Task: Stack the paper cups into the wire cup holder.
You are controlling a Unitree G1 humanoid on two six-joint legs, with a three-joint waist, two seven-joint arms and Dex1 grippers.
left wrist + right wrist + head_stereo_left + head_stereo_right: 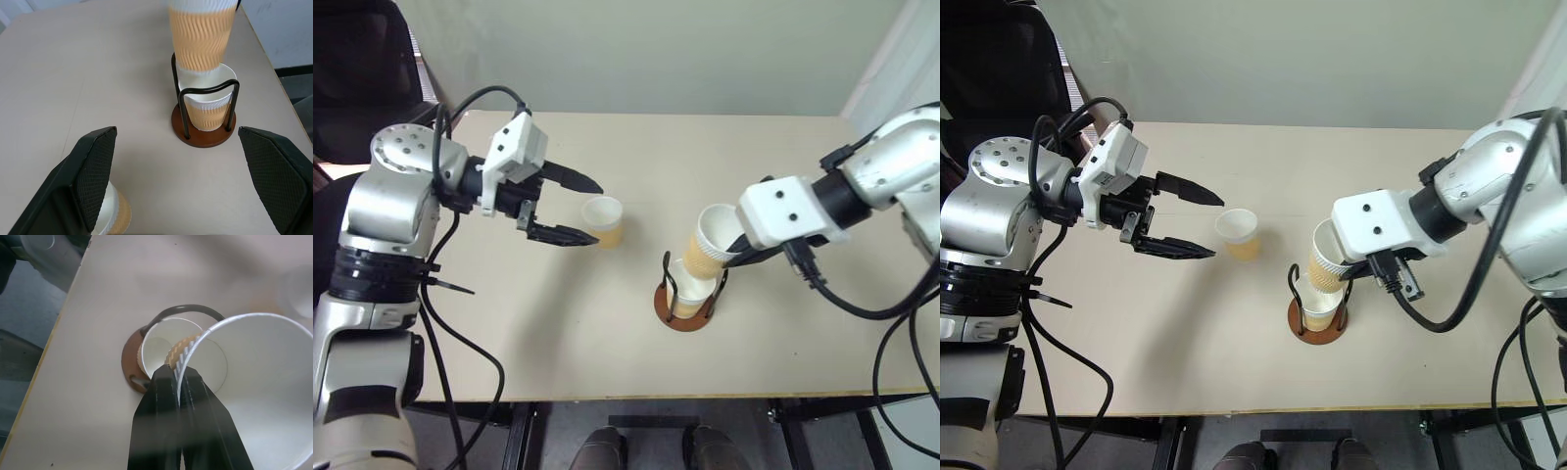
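A: Where are the cups?

B: One sits upright in the holder, inside the black wire loops on the brown disc base, on the table. A second cup hangs tilted just above it, its bottom at the seated cup's rim.

A: What holds the second cup?

B: The right gripper. Its two black fingers are pinched together on the cup's wall at the rim, one inside and one outside.

A: And the third cup?

B: The third cup stands upright on the table, well apart from the holder, toward the robot's left.

A: The left gripper?

B: The left gripper hangs beside that cup with its fingers spread wide, empty. No fingertip touches the cup.
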